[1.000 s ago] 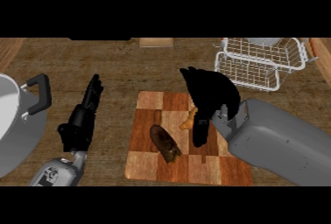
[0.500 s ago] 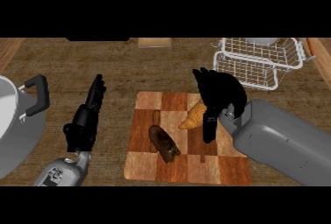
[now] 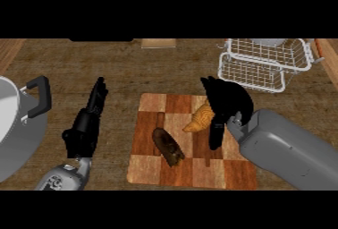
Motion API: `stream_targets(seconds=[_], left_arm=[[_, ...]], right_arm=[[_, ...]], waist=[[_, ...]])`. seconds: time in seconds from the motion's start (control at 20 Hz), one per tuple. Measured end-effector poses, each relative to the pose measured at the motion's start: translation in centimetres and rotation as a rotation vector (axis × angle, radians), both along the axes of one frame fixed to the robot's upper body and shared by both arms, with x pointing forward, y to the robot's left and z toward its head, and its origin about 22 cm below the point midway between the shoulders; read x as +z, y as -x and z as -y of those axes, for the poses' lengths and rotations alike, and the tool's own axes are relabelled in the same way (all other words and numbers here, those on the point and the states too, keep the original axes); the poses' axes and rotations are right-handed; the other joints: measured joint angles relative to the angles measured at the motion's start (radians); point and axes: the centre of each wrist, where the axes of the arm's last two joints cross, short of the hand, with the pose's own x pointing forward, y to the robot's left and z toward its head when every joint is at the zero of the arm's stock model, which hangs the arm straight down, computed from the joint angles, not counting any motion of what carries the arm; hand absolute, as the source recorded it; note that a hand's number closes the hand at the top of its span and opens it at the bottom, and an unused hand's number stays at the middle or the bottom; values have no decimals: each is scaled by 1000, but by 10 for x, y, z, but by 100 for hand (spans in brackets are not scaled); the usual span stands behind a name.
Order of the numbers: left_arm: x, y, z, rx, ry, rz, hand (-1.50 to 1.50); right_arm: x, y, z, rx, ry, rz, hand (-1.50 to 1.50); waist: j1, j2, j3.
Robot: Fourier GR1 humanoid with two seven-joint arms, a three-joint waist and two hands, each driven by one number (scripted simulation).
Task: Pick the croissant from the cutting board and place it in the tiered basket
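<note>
A checkered wooden cutting board (image 3: 148, 172) is seen lying in the middle of a dark brown wooden counter (image 3: 132, 67). Two foods are laid on the board. A golden-brown curved croissant (image 3: 200, 120) is found on the upper right part of the board. A dark brown long lump of food (image 3: 167, 145) is found lower down and to the left of it, near the middle of the board. The two foods are close together but are not touching.

The black right hand (image 3: 230, 102) is held over the right side of the board, just beside the croissant. The right end of the croissant is hidden by this hand. The fingers are bent downward and the thumb is stretched out away from them, so the hand is spread apart and nothing is clamped in it. It cannot be told if the croissant is touched.

The black left hand (image 3: 84, 127) is held over the counter to the left of the board. Its fingers are kept straight and pointed to the far side, and nothing is held in it.

A white wire tiered basket (image 3: 264, 67) is placed at the far right of the counter, well apart from the croissant. A big grey metal pot with a black handle (image 3: 16, 129) is seen at the left edge. A small pale wooden block (image 3: 158, 43) is seen at the far edge.
</note>
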Motion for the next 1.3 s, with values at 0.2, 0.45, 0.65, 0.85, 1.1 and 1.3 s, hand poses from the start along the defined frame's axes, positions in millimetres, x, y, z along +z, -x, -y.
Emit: stream_targets(seconds=[0.2, 0.45, 0.65, 0.85, 1.1, 1.3], left_arm=[[-4, -1, -4, 4, 1, 6, 0], [-6, -7, -7, -6, 1, 3, 0], [-4, -5, -4, -5, 3, 4, 0], [-7, -7, -5, -2, 2, 5, 0], [-11, -6, -9, -3, 1, 0, 0], [-10, -1, -4, 0, -2, 2, 0]], right_arm=[[-7, 3, 0, 0, -18, 1, -150], [-18, 3, -2, -2, -24, -9, -150], [-24, 0, -8, -11, -34, -25, -150], [-34, -10, -12, -29, -24, -43, -150], [-49, -12, -13, -45, -7, -64, -150], [-57, -11, -14, -56, -11, -71, -150]], waist=[[-1, 1, 0], [0, 2, 0], [3, 2, 0], [5, 3, 0], [4, 3, 0], [4, 2, 0]])
